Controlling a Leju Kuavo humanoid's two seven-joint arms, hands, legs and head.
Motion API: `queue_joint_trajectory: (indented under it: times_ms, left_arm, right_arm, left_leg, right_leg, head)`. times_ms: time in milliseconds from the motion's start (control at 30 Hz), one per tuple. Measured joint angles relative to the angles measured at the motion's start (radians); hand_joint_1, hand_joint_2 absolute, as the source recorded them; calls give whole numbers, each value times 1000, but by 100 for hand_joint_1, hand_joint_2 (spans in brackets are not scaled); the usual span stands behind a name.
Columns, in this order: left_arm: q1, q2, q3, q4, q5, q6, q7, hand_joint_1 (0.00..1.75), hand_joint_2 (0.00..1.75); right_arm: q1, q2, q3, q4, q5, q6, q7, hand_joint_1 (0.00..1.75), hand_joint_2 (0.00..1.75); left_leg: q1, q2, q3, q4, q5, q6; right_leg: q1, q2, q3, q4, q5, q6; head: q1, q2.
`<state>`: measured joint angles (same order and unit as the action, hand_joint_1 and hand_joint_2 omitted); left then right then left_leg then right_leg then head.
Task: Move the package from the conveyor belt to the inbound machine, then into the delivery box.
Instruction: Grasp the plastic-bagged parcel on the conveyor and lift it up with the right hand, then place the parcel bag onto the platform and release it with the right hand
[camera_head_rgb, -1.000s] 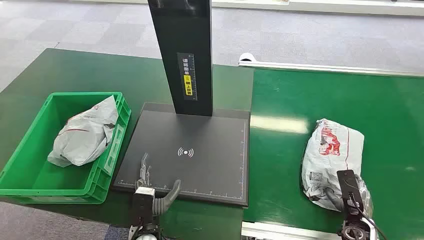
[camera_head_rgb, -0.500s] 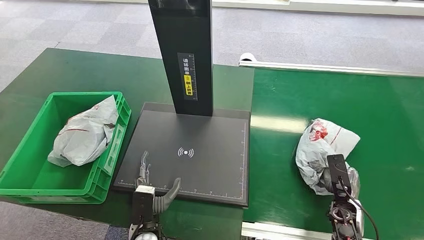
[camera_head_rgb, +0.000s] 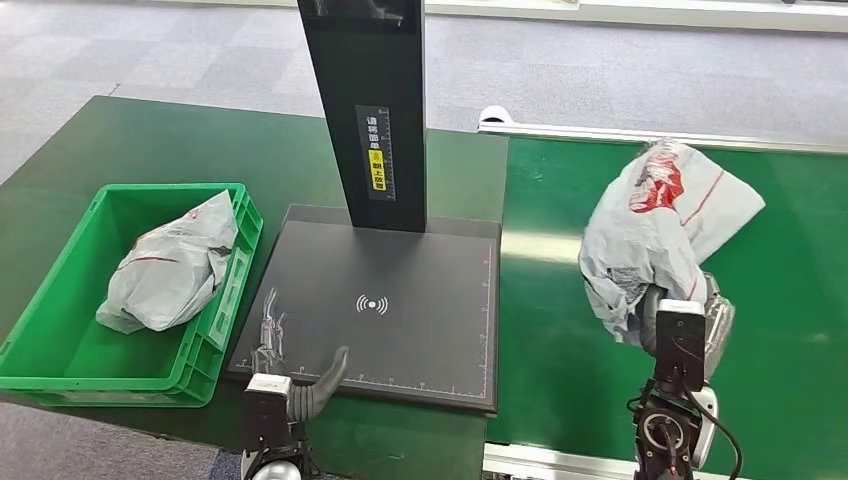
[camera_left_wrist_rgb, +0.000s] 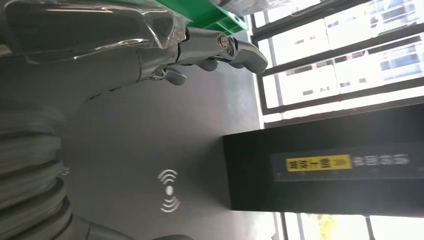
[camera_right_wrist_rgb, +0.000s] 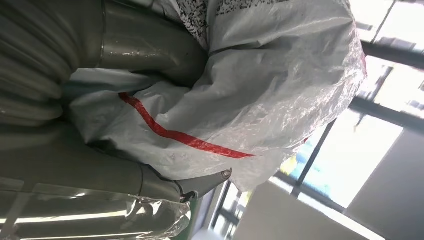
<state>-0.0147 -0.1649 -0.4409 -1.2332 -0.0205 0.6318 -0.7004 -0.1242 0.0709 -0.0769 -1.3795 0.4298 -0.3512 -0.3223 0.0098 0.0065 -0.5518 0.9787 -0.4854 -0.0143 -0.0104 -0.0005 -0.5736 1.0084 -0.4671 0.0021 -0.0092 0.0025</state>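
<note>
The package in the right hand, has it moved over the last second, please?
Yes. The package, held by the right hand, has risen off the conveyor belt.

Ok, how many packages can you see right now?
2. One package is held up by the right hand over the belt; the other lies in the green box. Others may sit beneath it.

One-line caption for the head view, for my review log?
Right hand holds a grey package above the conveyor belt; left hand open over the inbound machine.
</note>
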Motion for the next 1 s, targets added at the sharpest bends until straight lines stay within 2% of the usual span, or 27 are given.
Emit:
queue_joint_trajectory:
  times_ms: [167, 300, 467, 600, 733, 1000]
  left_arm:
    - [-17, 6, 4, -36, -10, -71, 2, 0, 175]
    - [-32, 7, 15, -50, -22, -79, 10, 0, 175]
    - [-40, 8, 45, -79, -29, -58, 23, 0, 175]
    - [-40, 9, 65, -101, -46, -49, 31, 0, 175]
    - [-38, 10, 79, -117, -80, -34, 45, 0, 175]
    - [-36, 10, 93, -127, -94, -36, 58, 0, 175]
  right_arm:
    - [15, 42, 148, -17, -51, 133, 26, 175, 175]
    - [8, 80, 265, 46, -94, 227, 18, 175, 175]
    - [-16, 128, 389, 152, -122, 266, 6, 175, 175]
    - [-40, 142, 441, 201, -134, 272, 8, 175, 175]
    - [-71, 149, 476, 236, -139, 285, 15, 3, 175]
    - [-127, 153, 512, 301, -126, 313, 29, 0, 175]
  left_leg:
    - [0, 0, 1, 0, 1, -1]
    - [0, 0, 0, 0, 1, -1]
    - [0, 0, 0, 0, 1, -1]
    - [0, 0, -1, 0, 1, -1]
    - [0, 0, -1, 0, 1, -1]
    - [0, 0, 0, 0, 1, -1]
  right_leg:
    - [0, 0, 0, 0, 0, 0]
    - [1, 0, 0, 1, 0, 0]
    - [1, 0, -1, 1, 0, 0]
    - [1, 0, 0, 1, 0, 0]
    - [0, 0, 0, 0, 0, 0]
    - [1, 0, 0, 1, 0, 0]
  head:
    - [0, 0]
    - [0, 0]
    - [0, 0]
    - [0, 0]
    - [0, 0]
    - [0, 0]
